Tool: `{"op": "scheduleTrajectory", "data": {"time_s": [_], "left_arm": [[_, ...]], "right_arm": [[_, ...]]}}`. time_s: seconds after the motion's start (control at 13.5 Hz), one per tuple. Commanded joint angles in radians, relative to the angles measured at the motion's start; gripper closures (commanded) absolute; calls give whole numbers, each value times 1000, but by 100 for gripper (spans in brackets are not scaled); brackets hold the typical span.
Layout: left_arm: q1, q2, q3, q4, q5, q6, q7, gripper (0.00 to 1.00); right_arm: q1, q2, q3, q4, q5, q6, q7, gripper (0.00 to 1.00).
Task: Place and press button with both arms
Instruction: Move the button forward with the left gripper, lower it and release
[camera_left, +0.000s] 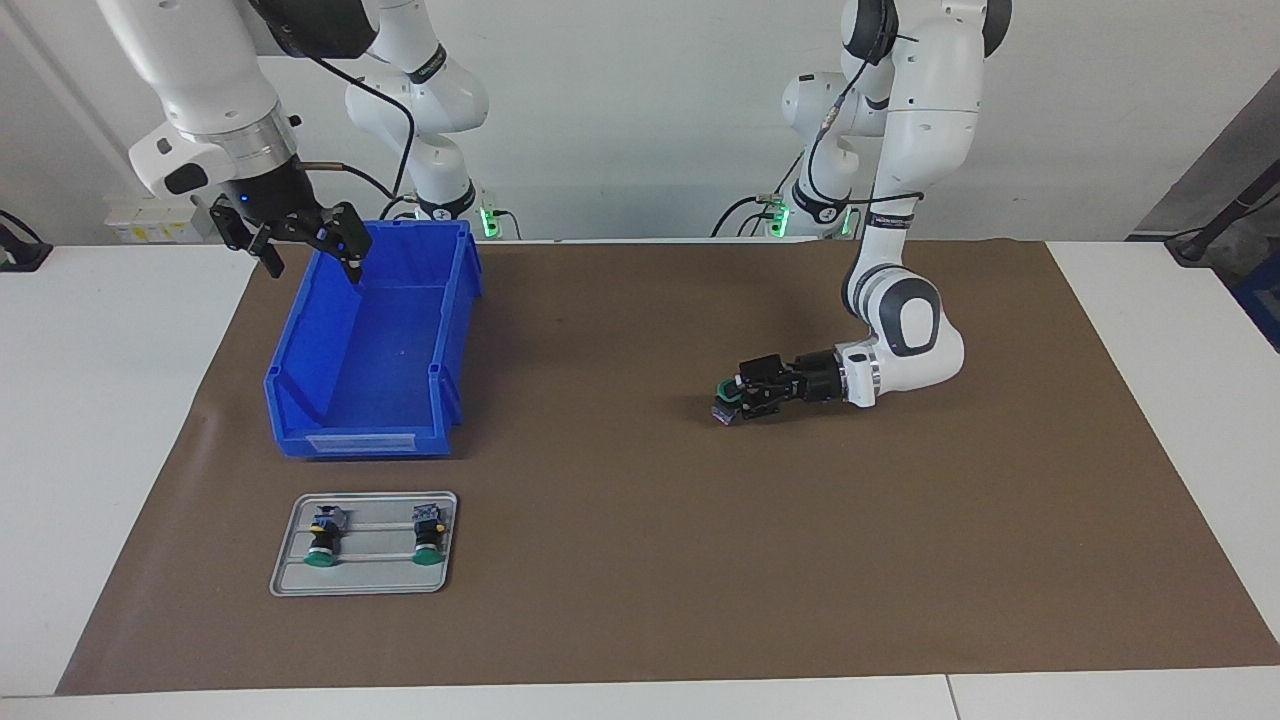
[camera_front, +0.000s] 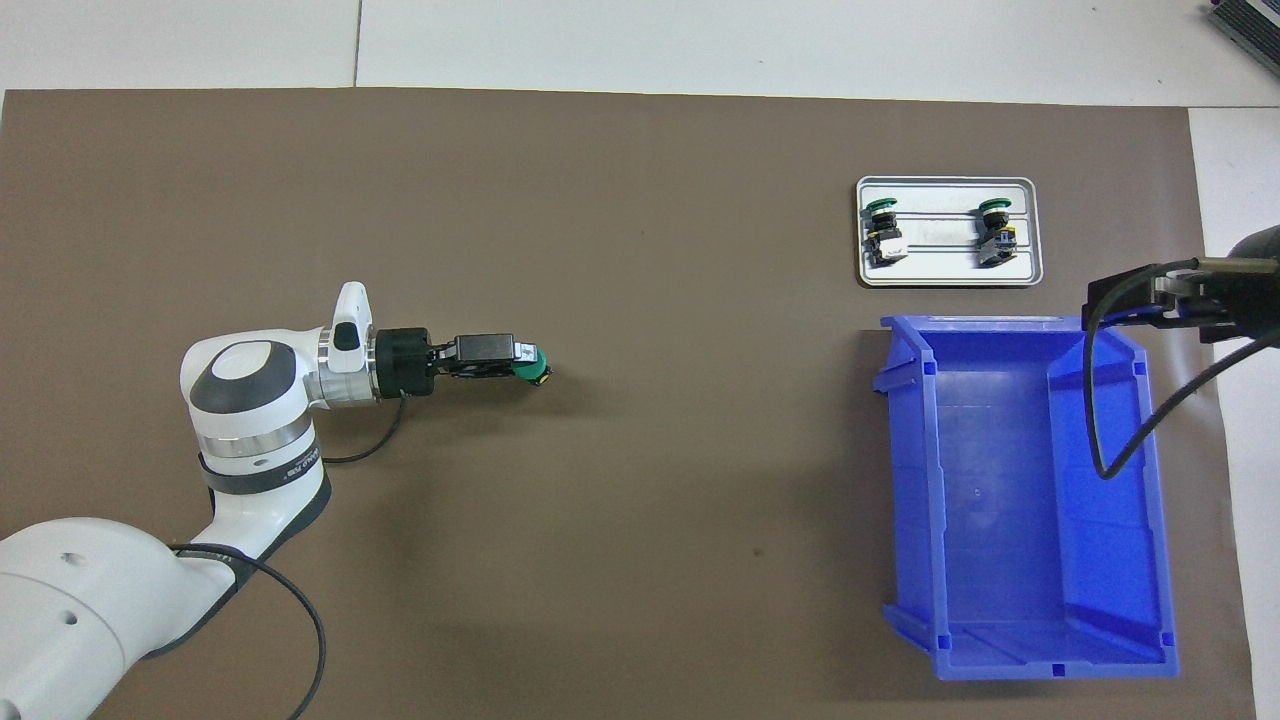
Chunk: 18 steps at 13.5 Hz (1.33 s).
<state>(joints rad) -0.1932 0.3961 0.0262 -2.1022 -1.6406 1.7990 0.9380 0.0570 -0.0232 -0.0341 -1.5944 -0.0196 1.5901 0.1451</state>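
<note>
My left gripper (camera_left: 735, 398) reaches low over the middle of the brown mat (camera_left: 640, 560), lying nearly level, and is shut on a button (camera_left: 726, 402) with a green cap. The same button (camera_front: 535, 369) shows at the gripper's tip (camera_front: 520, 366) in the overhead view. The button does not touch the mat. Two more buttons (camera_left: 326, 537) (camera_left: 428, 533) lie on a grey tray (camera_left: 365, 580). My right gripper (camera_left: 305, 248) is open and empty, raised over the blue bin's (camera_left: 360, 420) rim at the right arm's end.
The blue bin (camera_front: 1020, 500) stands nearer to the robots than the grey tray (camera_front: 948, 275), with nothing in it. The brown mat covers most of the table. White table shows at both ends.
</note>
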Motion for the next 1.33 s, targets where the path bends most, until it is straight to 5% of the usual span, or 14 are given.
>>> {"op": "scheduleTrajectory", "data": {"time_s": [0.0,1.26], "left_arm": [[-32,-13,11,-31,-25,34,42,100],[-38,24,11,-58,-67,48,51,100]], "right_arm": [[-9,3,5,8,20,-15,-21,0],[-9,3,5,8,20,-15,-19,0]]}}
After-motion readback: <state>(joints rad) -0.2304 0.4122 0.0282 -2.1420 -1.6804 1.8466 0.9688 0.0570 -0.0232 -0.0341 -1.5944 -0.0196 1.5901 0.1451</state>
